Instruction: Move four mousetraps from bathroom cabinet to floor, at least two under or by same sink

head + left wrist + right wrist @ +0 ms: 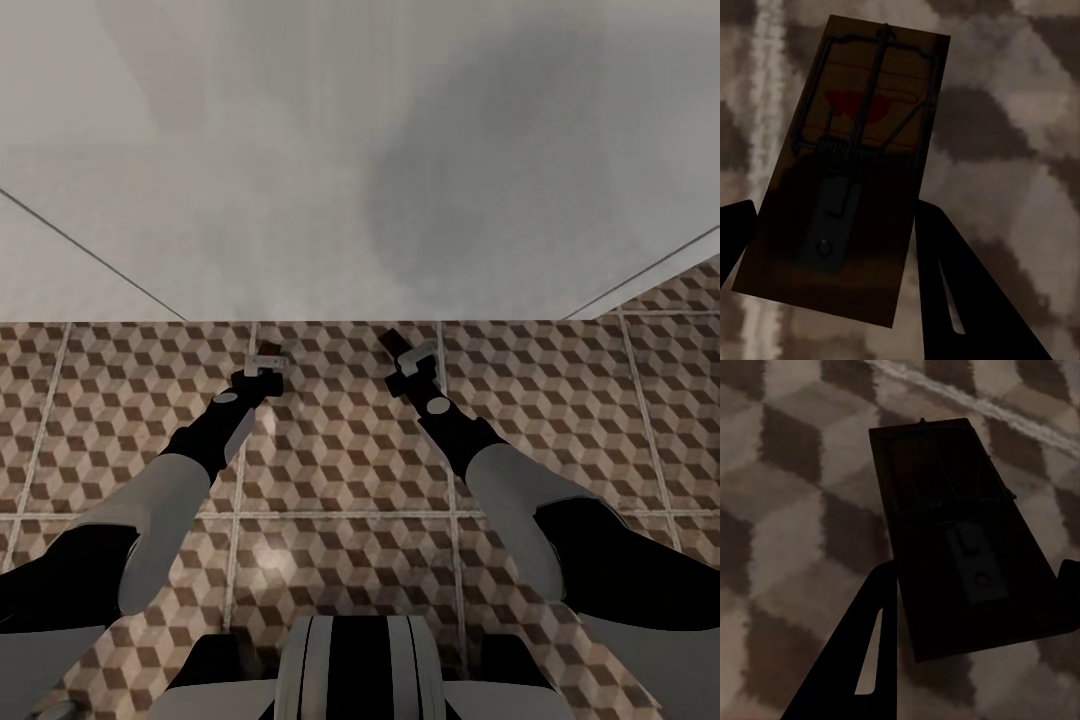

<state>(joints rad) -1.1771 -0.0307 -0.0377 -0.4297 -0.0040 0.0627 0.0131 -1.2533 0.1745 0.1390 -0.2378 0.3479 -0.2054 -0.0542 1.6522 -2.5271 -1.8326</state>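
While both arms reach out low over the cube-patterned bathroom floor [340,470], each claw grips a mousetrap. The left claw [263,372] is clenched on the near end of one mousetrap [851,161], its fingers [967,300] against the board's long edges; a red spot shows under the wire bar. The right claw [412,366] clamps a second mousetrap [956,529] the same way, its board dark in shadow. Both traps hang just before the foot of the pale grey cabinet [330,150]. No writing can be read on either board.
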